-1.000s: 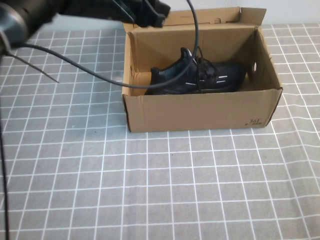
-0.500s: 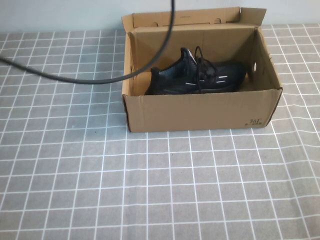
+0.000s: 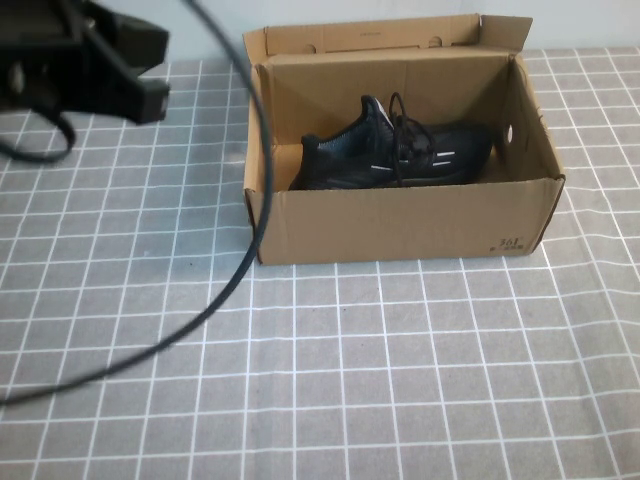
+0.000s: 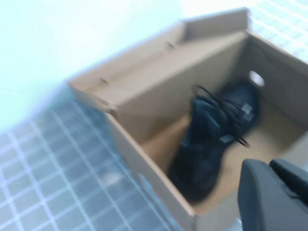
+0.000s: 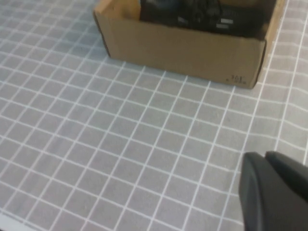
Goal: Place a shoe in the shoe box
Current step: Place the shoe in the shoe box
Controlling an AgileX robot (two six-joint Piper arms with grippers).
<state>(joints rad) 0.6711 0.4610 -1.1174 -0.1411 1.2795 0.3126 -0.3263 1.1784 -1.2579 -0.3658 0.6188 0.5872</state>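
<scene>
The black shoe [image 3: 400,155] lies on its side inside the open brown shoe box [image 3: 400,220], toe to the right, lid flap standing at the back. My left arm [image 3: 90,60] hangs high over the table left of the box, with its cable looping down. In the left wrist view my left gripper [image 4: 269,166] is shut and empty, up above the box [image 4: 159,62] and the shoe [image 4: 211,130]. My right gripper [image 5: 263,156] is shut and empty over the table, well in front of the box [image 5: 183,48]; the shoe [image 5: 202,12] shows inside.
The grey checked tablecloth [image 3: 350,380] covers the table. A black cable [image 3: 235,270] sweeps from the box's left wall down across the cloth to the left edge. A pale wall stands behind the box.
My left arm has drawn back from over the box's rear left corner to the upper left, and its cable has swung down across the cloth. The shoe and box have not moved.
</scene>
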